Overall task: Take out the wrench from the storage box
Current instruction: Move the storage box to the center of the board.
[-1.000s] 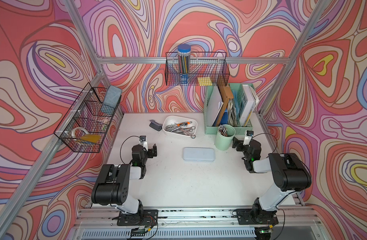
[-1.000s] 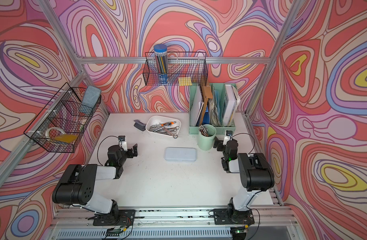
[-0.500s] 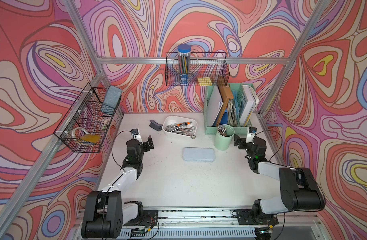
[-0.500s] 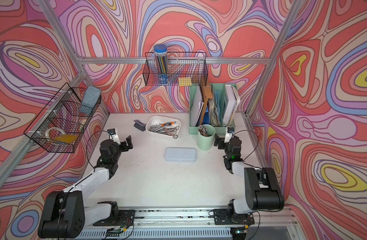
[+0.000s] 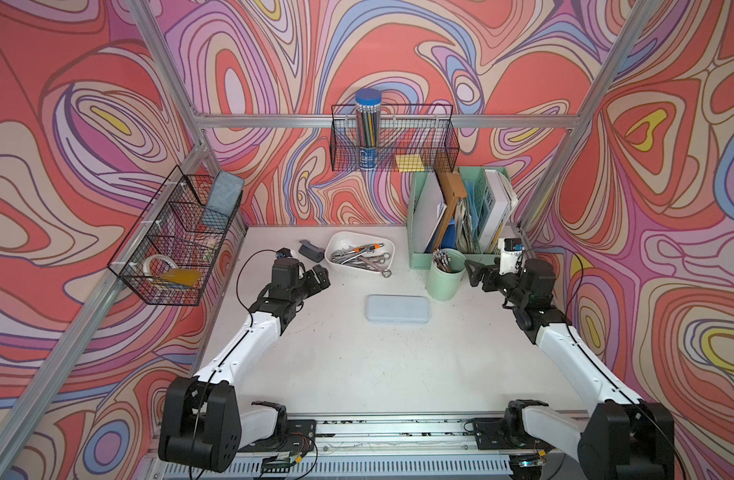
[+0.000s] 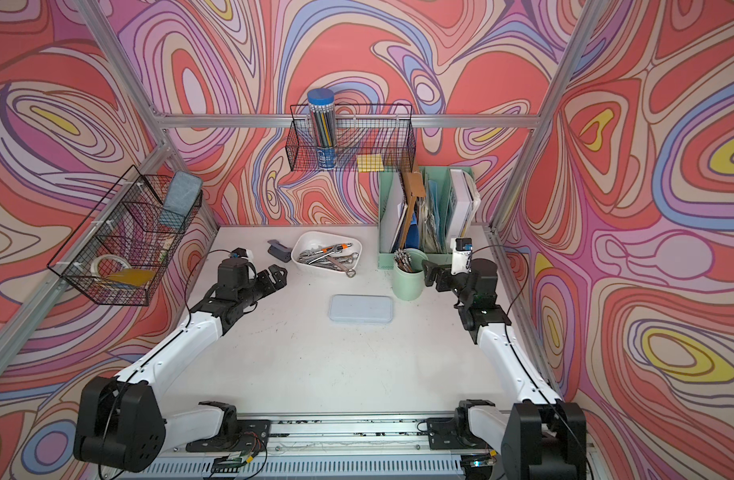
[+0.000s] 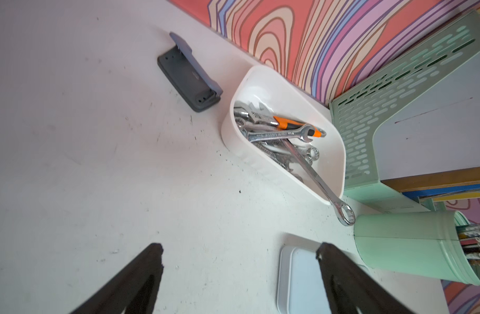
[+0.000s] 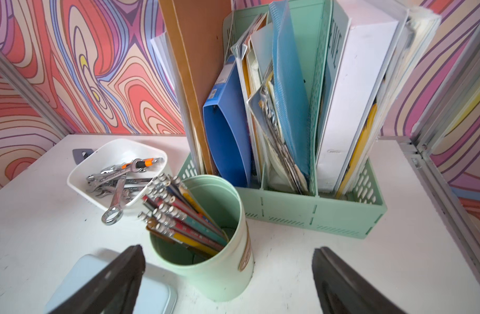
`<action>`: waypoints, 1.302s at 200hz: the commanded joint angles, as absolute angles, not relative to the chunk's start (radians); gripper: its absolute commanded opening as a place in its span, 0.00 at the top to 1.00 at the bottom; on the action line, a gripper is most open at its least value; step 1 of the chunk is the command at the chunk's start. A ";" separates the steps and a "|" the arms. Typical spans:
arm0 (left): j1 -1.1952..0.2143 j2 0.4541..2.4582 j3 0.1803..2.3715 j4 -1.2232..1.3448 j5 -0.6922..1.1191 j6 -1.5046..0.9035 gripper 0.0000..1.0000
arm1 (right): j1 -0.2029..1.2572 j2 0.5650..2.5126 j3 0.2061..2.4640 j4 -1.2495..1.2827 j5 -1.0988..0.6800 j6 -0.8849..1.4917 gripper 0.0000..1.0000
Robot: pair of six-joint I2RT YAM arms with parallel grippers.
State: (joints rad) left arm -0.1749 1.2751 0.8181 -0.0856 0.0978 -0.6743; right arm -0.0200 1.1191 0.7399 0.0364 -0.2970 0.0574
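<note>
Outstretched left gripper (image 5: 320,277) hovers near the storage box (image 5: 343,242), jaws apart.

storage box (image 5: 343,240) 1 | wrenches (image 5: 359,261) several | wire baskets (image 5: 436,137) 2 | cup (image 5: 444,286) 1 | file holder (image 5: 417,258) 1 | case (image 5: 397,308) 1

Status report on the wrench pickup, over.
Left gripper open, right gripper open, both empty. Wrenches in storage box, long wrench overhanging rim. Nothing blocking.

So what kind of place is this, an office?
Likely a robot test booth staged as an office desk: robot arms fixed at a white table, swirl-patterned walls on a metal frame, and a file holder and storage box of wrenches.
</note>
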 commanded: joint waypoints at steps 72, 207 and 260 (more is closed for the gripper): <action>-0.331 1.584 1.046 -0.203 -0.014 -1.039 0.18 | 0.066 1.089 0.900 -0.457 -0.483 0.075 0.02; -0.341 2.026 1.501 -0.396 -0.033 -1.085 0.48 | 0.216 1.092 0.889 -0.477 -0.410 0.139 0.02; -0.341 2.072 1.545 -0.425 -0.030 -1.063 0.59 | 0.219 1.111 0.892 -0.472 -0.407 0.137 0.02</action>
State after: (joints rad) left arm -0.3351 2.0563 1.5291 -0.3603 -0.0254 -1.0809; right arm 0.2123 1.0973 0.8818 -0.4828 -0.4137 0.1326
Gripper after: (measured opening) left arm 0.425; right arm 0.982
